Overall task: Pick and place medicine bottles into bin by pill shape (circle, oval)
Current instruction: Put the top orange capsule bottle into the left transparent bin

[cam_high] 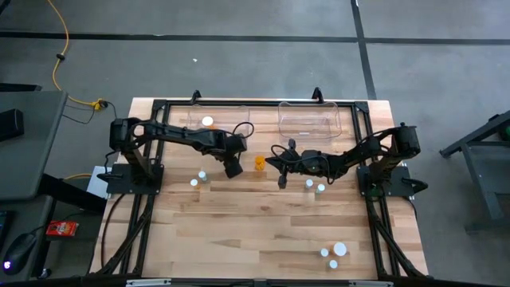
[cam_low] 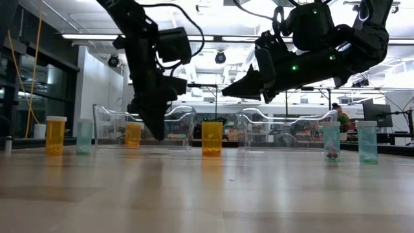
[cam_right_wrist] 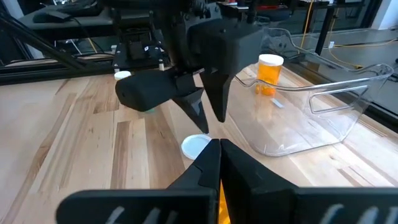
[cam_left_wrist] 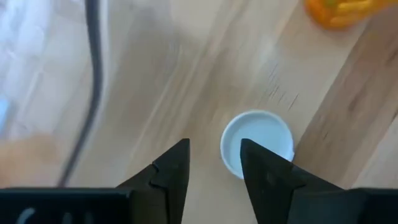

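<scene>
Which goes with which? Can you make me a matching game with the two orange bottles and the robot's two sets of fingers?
Things:
1. orange bottle with a white cap
2. orange bottle without a cap
3. left arm's fingers
4. right arm's fingers

Places or states:
A. shut together
B. standing on the table between the two arms
C. apart, over a loose white cap
D. inside the left bin

Pairs: 1-D, 2-B, 3-C, 4-A
</scene>
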Robot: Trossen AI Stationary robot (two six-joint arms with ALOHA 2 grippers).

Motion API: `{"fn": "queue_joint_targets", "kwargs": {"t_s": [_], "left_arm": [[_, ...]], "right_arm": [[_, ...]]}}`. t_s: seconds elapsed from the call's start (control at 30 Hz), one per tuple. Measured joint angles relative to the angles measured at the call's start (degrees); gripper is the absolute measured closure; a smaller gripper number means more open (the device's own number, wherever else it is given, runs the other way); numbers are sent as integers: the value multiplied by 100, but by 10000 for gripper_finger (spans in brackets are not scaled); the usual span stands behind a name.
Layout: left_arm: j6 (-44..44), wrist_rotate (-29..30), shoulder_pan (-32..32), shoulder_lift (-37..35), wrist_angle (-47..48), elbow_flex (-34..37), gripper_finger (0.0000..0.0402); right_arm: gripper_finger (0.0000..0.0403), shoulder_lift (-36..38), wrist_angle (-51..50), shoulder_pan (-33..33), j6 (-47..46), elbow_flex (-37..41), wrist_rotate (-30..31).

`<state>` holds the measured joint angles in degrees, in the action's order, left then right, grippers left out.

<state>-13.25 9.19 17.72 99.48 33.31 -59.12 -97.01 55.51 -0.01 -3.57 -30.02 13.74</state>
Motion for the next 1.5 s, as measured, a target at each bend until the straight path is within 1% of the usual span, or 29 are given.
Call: {"fn": "queue_joint_targets", "kwargs": {"t_s": [0.07, 0.13, 0.3, 0.37, 0.43, 0.6, 0.73, 0.83, 1.0, 1.2, 1.37, 1.43, 1.5], "left_arm": [[271, 9, 0, 0, 55, -120, 277], [654, -111, -48, -5, 121, -259, 281], [1907, -913, -458, -42, 230, -263, 286], [2234, -932, -666, -48, 207, -87, 286], [2427, -763, -820, -45, 65, 158, 286], [2447, -65, -955, -44, -587, 511, 286], [2451, 174, -949, -44, -670, 518, 286], [2463, 131, -932, -44, -652, 518, 286], [2547, -436, -771, -44, -659, 518, 287], [2641, -279, -563, 123, -672, 513, 287], [2694, -448, -529, 281, -662, 492, 287], [2696, -394, -546, 309, -647, 492, 296], [2696, -359, -556, 315, -634, 493, 320]], "right_arm": [[402, 0, 0, 0, -2, 0, 2], [402, 0, 0, 0, -2, 0, 4], [402, 0, -2, 0, -2, 0, 17], [402, 0, -17, 0, -2, 0, 17], [402, 0, -43, 0, -2, 2, 17], [402, 0, -55, 0, -2, 2, 17], [402, 0, -52, 0, -46, 2, 15], [402, 0, -51, 0, -48, 2, 13], [402, 0, -50, 0, -48, 2, 13], [402, 0, -49, 0, -48, 2, 11], [402, 0, -50, 0, -48, 2, 6], [402, 0, -50, 0, -48, 2, -7], [402, 0, -52, 0, -48, 2, -7]]}}
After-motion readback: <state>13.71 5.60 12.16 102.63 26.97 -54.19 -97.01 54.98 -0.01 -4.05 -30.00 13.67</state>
